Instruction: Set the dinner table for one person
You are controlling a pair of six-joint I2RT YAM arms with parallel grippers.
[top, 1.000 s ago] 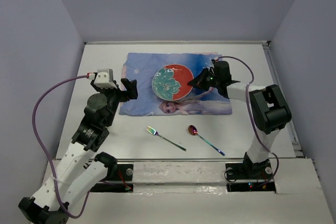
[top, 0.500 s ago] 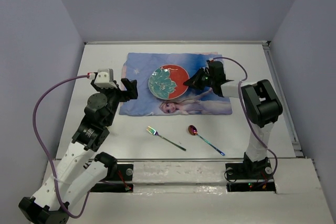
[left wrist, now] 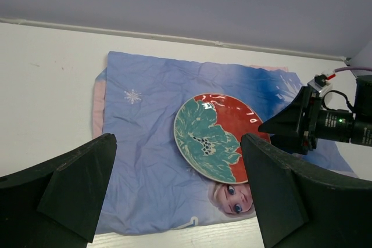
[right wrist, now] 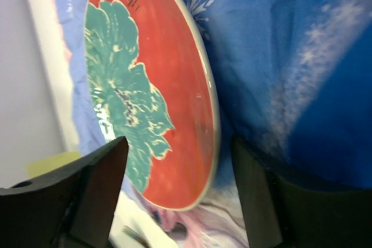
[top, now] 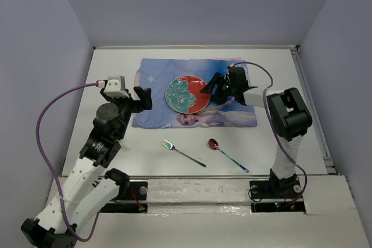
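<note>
- Off-white dinner table (top: 139,143) spreads under both arms, with a blue placemat (top: 156,79) near its middle.
- A red and teal plate (top: 188,94) lies on the placemat.
- The right gripper (top: 210,89) is spread wide, one finger on each side of the plate's right rim.
- The left gripper (top: 144,98) hangs wide and unloaded at the placemat's left edge.
- A fork (top: 183,153) and a spoon (top: 228,154) lie on the bare table, nearer the arm bases.

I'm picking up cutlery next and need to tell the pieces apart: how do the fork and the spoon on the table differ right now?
The fork lies left of the spoon. The fork's head is flat and rainbow-tinted; the spoon's is a rounded reddish bowl. Both lie on the bare dinner table on the near side of the placemat, roughly parallel, heads toward it, untouched.
</note>
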